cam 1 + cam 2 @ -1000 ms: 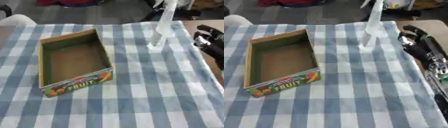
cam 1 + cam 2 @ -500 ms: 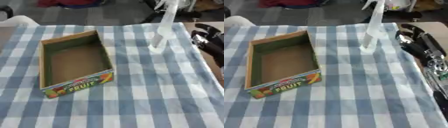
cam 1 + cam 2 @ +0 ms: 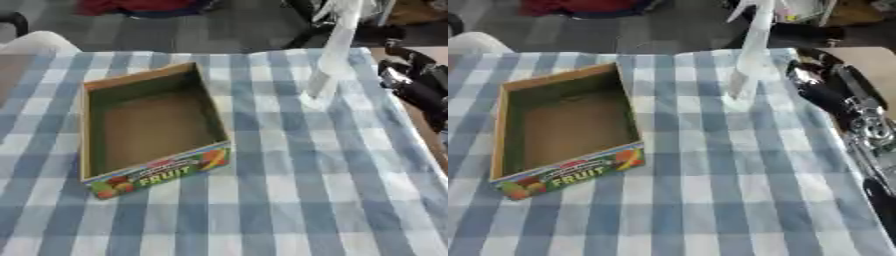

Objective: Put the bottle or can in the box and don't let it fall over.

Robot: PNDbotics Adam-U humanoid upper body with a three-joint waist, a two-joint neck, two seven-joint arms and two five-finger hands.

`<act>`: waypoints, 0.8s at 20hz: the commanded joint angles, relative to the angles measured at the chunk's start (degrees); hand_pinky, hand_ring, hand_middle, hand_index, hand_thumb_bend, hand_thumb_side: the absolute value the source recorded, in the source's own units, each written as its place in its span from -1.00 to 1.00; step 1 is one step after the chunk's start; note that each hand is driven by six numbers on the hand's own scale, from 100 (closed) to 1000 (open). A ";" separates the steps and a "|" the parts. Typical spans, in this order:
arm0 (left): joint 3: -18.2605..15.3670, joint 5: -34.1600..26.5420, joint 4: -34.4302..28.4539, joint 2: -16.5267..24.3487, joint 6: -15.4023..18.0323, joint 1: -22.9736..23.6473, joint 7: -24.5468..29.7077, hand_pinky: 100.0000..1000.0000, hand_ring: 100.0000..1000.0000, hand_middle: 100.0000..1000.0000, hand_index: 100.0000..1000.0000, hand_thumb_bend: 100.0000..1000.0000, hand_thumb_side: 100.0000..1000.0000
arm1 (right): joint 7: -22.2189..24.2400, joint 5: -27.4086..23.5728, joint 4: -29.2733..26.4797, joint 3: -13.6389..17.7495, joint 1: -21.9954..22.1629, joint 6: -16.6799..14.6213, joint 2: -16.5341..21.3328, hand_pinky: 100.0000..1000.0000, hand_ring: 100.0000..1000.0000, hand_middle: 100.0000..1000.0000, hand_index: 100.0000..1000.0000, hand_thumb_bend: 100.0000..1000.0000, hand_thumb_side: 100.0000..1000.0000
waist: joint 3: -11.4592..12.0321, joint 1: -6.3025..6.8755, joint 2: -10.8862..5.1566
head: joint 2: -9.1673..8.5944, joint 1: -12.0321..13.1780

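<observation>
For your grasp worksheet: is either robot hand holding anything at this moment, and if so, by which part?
Nothing is held. The right hand is beside the tall clear bottle, apart from it; the bottle stands alone on the checked cloth. No left hand shows.

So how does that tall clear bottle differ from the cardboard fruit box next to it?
The bottle is tall, slim and see-through, standing upright; the box is low, wide and brown, with an open top and nothing inside. The bottle stands close to the robot's right hand; the box lies further left. Both rest on the checked tablecloth, untouched.
</observation>
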State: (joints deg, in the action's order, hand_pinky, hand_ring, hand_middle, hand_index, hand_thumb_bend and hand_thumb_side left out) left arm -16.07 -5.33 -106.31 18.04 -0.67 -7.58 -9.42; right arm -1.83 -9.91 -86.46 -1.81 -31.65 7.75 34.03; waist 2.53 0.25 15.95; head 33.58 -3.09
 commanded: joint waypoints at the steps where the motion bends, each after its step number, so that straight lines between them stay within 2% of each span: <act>1: -0.02 -0.22 -0.84 1.03 0.14 -0.48 0.27 0.92 -0.13 0.04 0.48 0.41 -0.30 | 0.57 -0.40 -0.08 0.06 -2.14 0.11 1.47 0.60 0.96 1.00 0.80 -1.00 -0.18 | 0.34 -0.10 -0.42 | -1.25 -0.10; 7: 0.11 -0.28 -0.87 0.95 0.16 -0.71 0.50 0.92 -0.14 0.04 0.48 0.41 -0.30 | 1.49 -0.66 0.47 -0.27 -4.25 0.08 1.65 0.62 0.98 1.00 0.82 -1.00 -0.14 | 0.81 -0.23 0.12 | -2.23 -0.28; 16: 0.23 -0.32 -0.87 0.94 0.18 -0.83 0.72 0.92 -0.14 0.04 0.48 0.41 -0.30 | 2.44 -0.90 -0.22 -0.51 -5.76 -0.35 1.72 0.63 0.99 1.00 0.83 -1.00 -0.17 | 1.02 -0.31 0.36 | -2.42 -0.41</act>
State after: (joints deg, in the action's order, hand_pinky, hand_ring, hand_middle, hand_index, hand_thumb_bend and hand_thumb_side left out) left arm -15.73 -5.50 -106.31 18.04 -0.60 -8.03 -8.96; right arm 0.35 -10.45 -85.68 -2.54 -36.38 7.49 34.04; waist 3.52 -0.08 17.01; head 31.96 -3.39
